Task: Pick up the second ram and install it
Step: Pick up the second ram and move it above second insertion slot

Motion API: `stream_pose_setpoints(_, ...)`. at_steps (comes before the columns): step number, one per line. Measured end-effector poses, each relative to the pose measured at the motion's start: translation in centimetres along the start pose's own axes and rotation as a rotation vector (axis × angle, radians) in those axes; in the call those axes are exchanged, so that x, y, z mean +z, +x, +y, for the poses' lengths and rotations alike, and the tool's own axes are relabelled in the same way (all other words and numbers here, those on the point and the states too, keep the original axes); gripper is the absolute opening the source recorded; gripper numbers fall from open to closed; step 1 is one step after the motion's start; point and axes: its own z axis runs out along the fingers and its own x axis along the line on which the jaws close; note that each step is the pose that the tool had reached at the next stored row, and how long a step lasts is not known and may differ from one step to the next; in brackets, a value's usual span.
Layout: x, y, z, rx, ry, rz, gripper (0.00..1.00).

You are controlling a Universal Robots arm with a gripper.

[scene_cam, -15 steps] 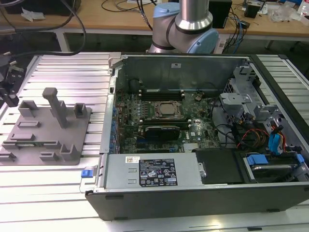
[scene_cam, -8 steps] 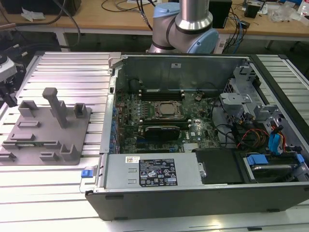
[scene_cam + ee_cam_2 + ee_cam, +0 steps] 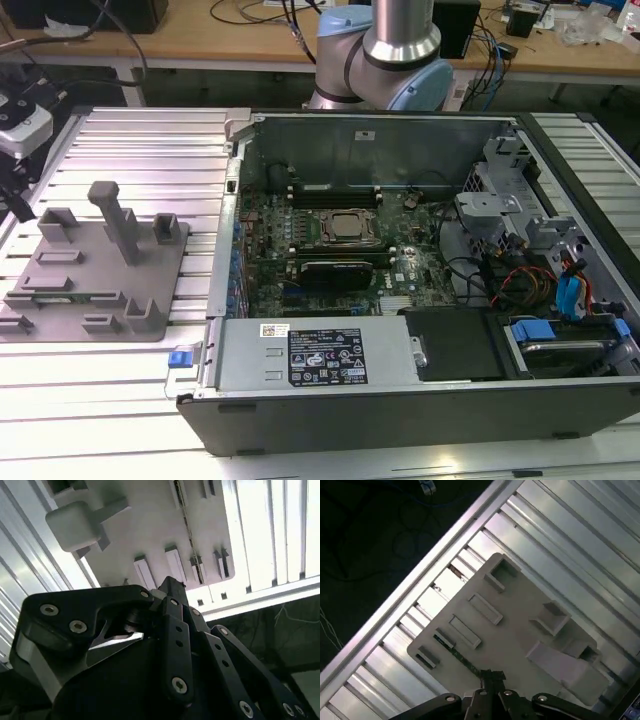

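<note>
Black multi-link gripper [image 3: 492,675] nearest the lens in both wrist views. Fingertips drawn together, nothing pinched between them. Hanging above the flat grey plastic fixture plate [image 3: 520,645], not touching it

Just past the tips: thin, long, dark green-black memory stick, i.e. the second ram [image 3: 456,653]. Seated on edge in a narrow slot of the plate, one end almost under the tips in the first wrist view. Seen in the exterior view as a dark strip near the plate edge closest to that camera, on the exterior view's left, well apart from the open grey metal computer case [image 3: 380,130]

Plate resting on the ribbed aluminium table [image 3: 150,150], just beside the case

Step judged: approach for the pick. Ram not yet grasped, install not begun. A grasp from here judged to call for parted jaws squared across the stick's two flat faces, a straight descent, and a level lift to clear the slot without binding

Counts:
- gripper: 1
- memory stick on plate: 1
- fixture plate: 1
- tall grey post on plate [image 3: 112,215]: 1
- lower raised blocks and slot frames on plate: several, exact number not settled
- computer case: 1
- sticks already in the case: cannot tell
</note>
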Motion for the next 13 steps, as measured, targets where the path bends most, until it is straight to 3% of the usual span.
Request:
stream_pose_setpoints(4, 0.03, 0.00, 0.00, -0.203, -0.0048, 0.0092, 0.08)
stream_pose_setpoints(8, 0.07, 0.00, 0.00, -0.342, -0.0081, 0.0154, 0.08)
stream_pose_setpoints(11, 0.18, 0.00, -0.01, -0.472, -0.0112, 0.0215, 0.08)
stream_pose_setpoints(13, 0.29, 0.01, -0.02, -0.518, -0.0122, 0.0235, 0.08)
